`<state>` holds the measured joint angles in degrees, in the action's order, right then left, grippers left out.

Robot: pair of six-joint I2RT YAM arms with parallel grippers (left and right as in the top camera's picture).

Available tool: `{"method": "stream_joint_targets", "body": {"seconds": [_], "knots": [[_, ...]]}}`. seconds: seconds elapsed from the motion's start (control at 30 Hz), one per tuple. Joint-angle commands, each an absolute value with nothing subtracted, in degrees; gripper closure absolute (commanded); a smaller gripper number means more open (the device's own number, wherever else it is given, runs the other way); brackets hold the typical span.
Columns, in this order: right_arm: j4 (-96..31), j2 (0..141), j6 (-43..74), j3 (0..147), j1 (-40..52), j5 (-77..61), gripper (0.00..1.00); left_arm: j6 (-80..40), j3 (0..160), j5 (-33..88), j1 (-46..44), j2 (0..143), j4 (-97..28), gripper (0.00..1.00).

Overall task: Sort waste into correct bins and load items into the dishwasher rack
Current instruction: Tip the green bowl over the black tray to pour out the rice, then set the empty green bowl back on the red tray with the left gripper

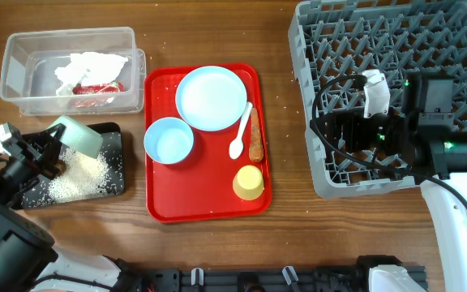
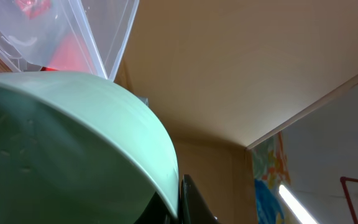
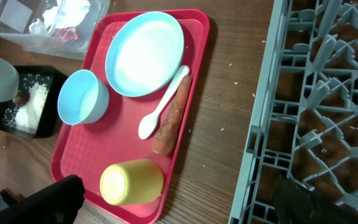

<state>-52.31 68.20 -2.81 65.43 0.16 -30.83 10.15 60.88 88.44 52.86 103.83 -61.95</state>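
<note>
Currently left end effector (image 1: 53,144) clamps pale-green bowl (image 1: 80,135) over black tray (image 1: 112,166) edge; right end effector (image 1: 327,138) open.

Rack (image 1: 355,36) sits right, flat tray (image 1: 205,203) centre (5 items on it), tub (image 1: 31,49) far left, shallow tray (image 1: 112,142) before it.

We are seeing a flat red tray (image 1: 205,195) lying on the wooden table (image 1: 298,231). A strip light (image 2: 293,203) is glowing.
</note>
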Motion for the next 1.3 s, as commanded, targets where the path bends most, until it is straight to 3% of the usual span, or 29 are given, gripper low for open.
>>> {"method": "stream_joint_targets", "body": {"seconds": [0.0,0.27,0.47,0.7,0.9,1.17,1.27], "knots": [[-52.4,68.5,-2.8,66.7,0.1,-30.5,0.00,9.8,60.8,90.3,53.2,103.6,-62.4,0.96],[-52.3,68.5,-2.8,66.7,0.1,-30.4,0.00,9.8,62.9,88.5,52.1,94.6,-62.8,0.96],[-51.9,68.5,-2.8,66.7,0.1,-30.5,0.00,2.3,72.0,71.6,45.0,82.5,-64.0,0.96],[-52.3,68.5,-2.4,66.7,0.1,-30.4,0.00,-8.3,77.2,43.3,25.4,68.4,-64.4,0.96],[-52.1,68.5,-2.4,66.7,0.1,-30.5,0.00,-16.1,76.9,17.2,-1.1,65.3,-71.8,0.96],[-52.2,68.5,-2.4,66.7,0.1,-30.4,0.00,-27.9,69.8,0.2,-28.1,74.9,-71.0,0.96],[-52.2,68.5,-2.4,66.7,0.1,-30.4,0.01,-29.3,67.1,-0.1,-33.2,80.2,-67.9,0.96]]}}
